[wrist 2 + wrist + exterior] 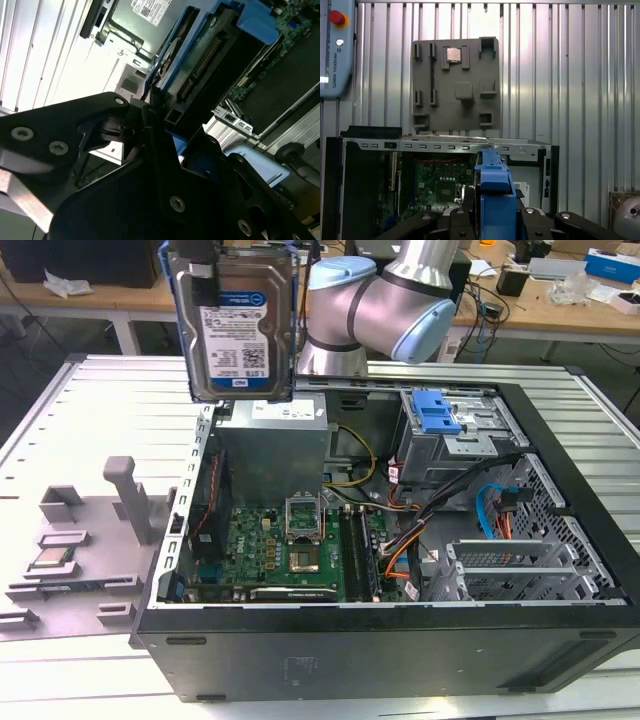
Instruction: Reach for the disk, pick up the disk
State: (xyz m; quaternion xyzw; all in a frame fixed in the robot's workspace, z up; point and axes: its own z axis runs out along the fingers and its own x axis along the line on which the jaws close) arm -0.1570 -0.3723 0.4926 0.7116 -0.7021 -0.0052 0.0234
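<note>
Already the disk hangs high in the air, well above the open computer case, its labelled face turned toward the exterior view and its long side upright. The gripper grips it from the top edge, where dark fingers show against the blue bracket at the upper corner.

The worry from where I stand is a slip. The hold looks to be on the thin edge of the bracket alone, with the whole weight of the drive hanging beneath it. If the plastic flexes or the grip is shallow, the disk could swing or drop straight onto the motherboard and the silver power supply directly below. A tilt in the hold could also catch a lower corner on the case wall.

In the second wrist view, the black fingers close in on the blue-framed edge of the drive, so the jaws are pinching the disk rather than standing spread. The drive's body runs away from the jaws toward the case interior, its connector edge in sight. The grey parts tray lies right beside the case on the slatted table.
</note>
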